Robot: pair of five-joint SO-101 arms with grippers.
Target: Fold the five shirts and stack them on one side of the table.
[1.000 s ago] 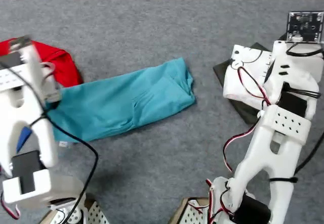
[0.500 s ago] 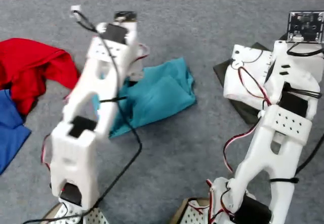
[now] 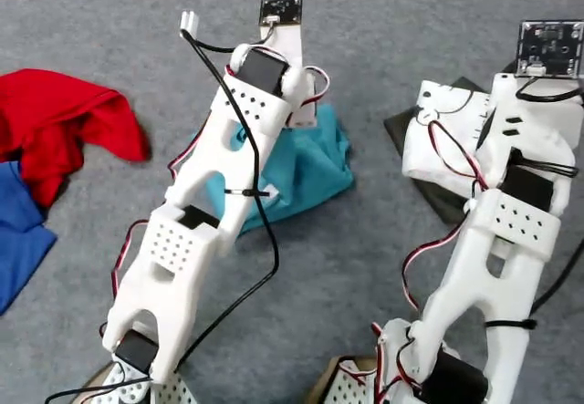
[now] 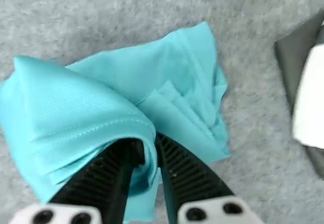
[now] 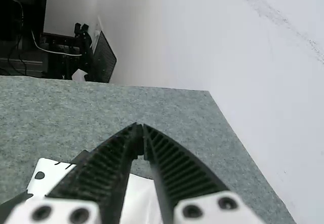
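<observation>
The teal shirt (image 3: 306, 169) lies mid-table, half doubled over. My left gripper (image 4: 150, 144) is shut on a fold of the teal shirt (image 4: 86, 115) and holds it above the shirt's other half; in the high view the left arm (image 3: 260, 85) stretches over it. A white shirt (image 3: 447, 139) lies on a dark shirt (image 3: 401, 130) at the right. A red shirt (image 3: 64, 121) and a blue shirt (image 3: 18, 231) lie at the left edge. My right gripper (image 5: 140, 131) is shut and empty, held above the white shirt (image 5: 50, 176).
The grey felt table (image 3: 365, 240) has bare room in front of the teal shirt and along the far edge. The right arm (image 3: 511, 222) stands over the right side. Both arm bases sit at the near edge.
My left arm swung from the table's left side across to the middle, dragging the teal shirt's left end over onto its right half. The red and blue shirts are now uncovered. The right arm stayed still.
</observation>
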